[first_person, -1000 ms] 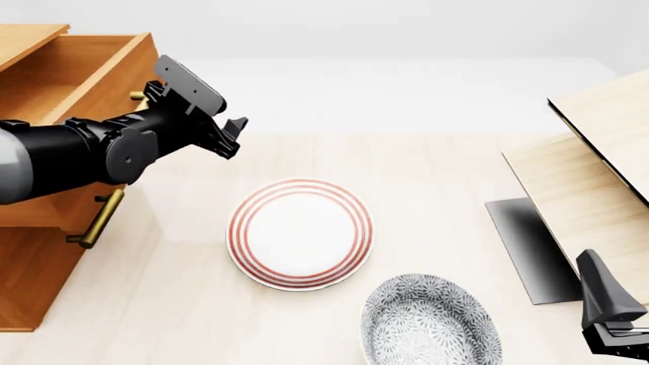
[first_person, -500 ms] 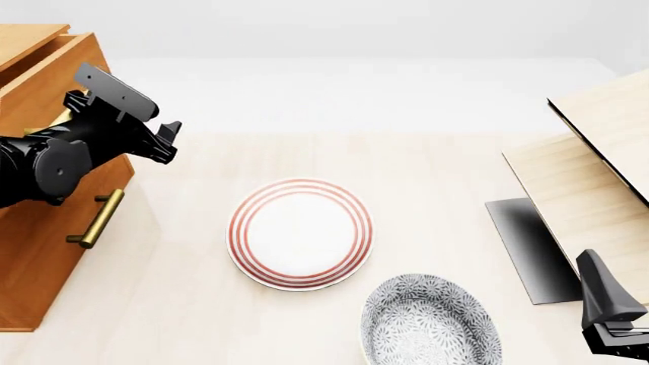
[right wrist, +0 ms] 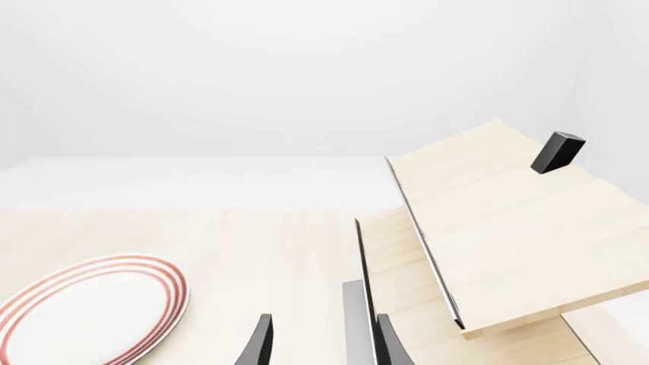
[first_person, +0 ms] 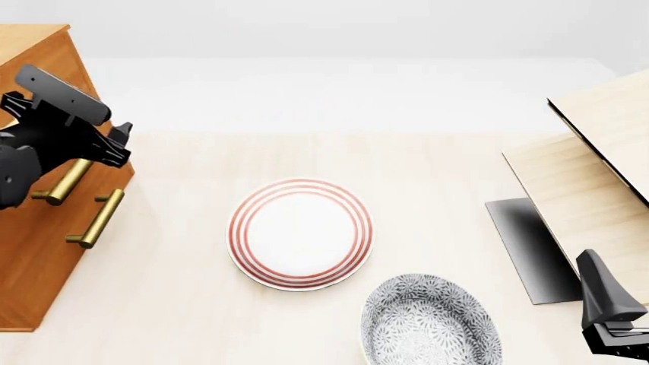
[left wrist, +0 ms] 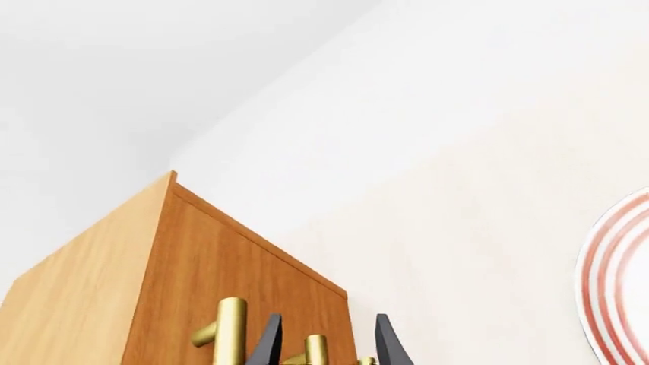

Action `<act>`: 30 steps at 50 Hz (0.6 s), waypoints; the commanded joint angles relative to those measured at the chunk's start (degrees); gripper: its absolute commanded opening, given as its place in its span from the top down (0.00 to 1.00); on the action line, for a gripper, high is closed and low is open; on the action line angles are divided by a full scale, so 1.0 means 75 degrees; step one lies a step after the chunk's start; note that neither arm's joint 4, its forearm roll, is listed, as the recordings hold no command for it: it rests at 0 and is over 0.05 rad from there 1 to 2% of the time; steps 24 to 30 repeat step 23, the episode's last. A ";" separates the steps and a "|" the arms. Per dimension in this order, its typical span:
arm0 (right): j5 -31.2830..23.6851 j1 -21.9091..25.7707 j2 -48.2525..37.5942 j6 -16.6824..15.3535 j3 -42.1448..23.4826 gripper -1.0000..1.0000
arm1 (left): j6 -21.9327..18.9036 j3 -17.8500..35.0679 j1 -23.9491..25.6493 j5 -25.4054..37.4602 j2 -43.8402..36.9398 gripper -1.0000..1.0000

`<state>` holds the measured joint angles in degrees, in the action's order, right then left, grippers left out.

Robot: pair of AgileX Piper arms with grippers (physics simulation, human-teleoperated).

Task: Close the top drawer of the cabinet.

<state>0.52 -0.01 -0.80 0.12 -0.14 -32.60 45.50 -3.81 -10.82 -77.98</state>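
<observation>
The orange-brown cabinet (first_person: 41, 258) stands at the table's left edge. Its top drawer (first_person: 79, 67) sits pushed in, its front level with the cabinet's face. The drawer's brass handle (first_person: 63, 182) shows just below my left gripper (first_person: 114, 143), which is open and against the drawer front. In the left wrist view the cabinet (left wrist: 203, 266) fills the corner and my left gripper (left wrist: 327, 346) has a brass handle (left wrist: 316, 350) beyond its fingertips (left wrist: 270, 344). My right gripper (first_person: 618, 338) is open and empty at the near right; it also shows in the right wrist view (right wrist: 322, 342).
The lower drawer's handle (first_person: 99, 218) is below the top one. A red-ringed white plate (first_person: 299, 233) lies mid-table and a grey patterned plate (first_person: 430, 319) in front of it. Pale slanted wooden boards (first_person: 598, 175) stand at the right.
My left gripper has moved left against the top drawer's front. The drawer, pulled far out a second ago, has slid into the cabinet. The right arm has not moved.
</observation>
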 commanded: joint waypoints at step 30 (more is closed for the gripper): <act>0.0000 0.0000 0.0001 -0.0002 0.0000 0.00 | -0.0261 -0.0153 -0.1241 -0.0228 0.0007 0.00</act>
